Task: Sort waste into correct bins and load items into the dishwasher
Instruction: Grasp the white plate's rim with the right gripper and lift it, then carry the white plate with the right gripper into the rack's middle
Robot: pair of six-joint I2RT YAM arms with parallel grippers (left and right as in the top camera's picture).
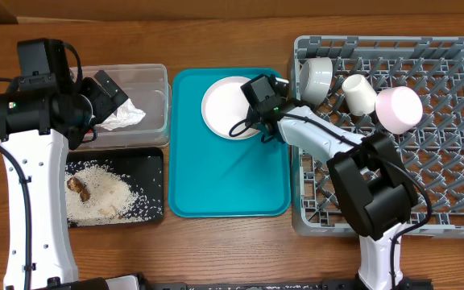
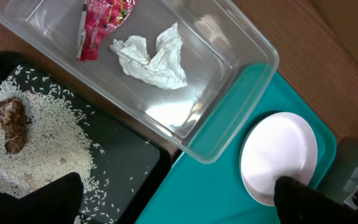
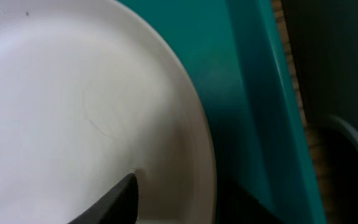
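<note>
The round pale-pink plate (image 1: 225, 105) lies on the teal tray (image 1: 228, 181). My right gripper (image 1: 252, 119) is closing on its right rim. In the right wrist view one finger rests on the plate (image 3: 73, 93) and the other sits under the rim, the gripper (image 3: 182, 199) straddling the edge. My left gripper (image 1: 107, 93) hovers over the clear tub (image 1: 155, 76), open and empty (image 2: 179, 205). The tub holds the red wrapper (image 2: 101, 18) and the crumpled napkin (image 2: 151, 56). The black tray (image 1: 155, 181) holds the rice (image 1: 107, 193) and the brown lump (image 1: 77, 187).
The grey dish rack (image 1: 425, 185) stands at the right. It holds the grey-white bowl (image 1: 316, 76), the pale cup (image 1: 359, 95) and the pink bowl (image 1: 399, 109) along its far-left part. My right arm crosses the rack's left wall.
</note>
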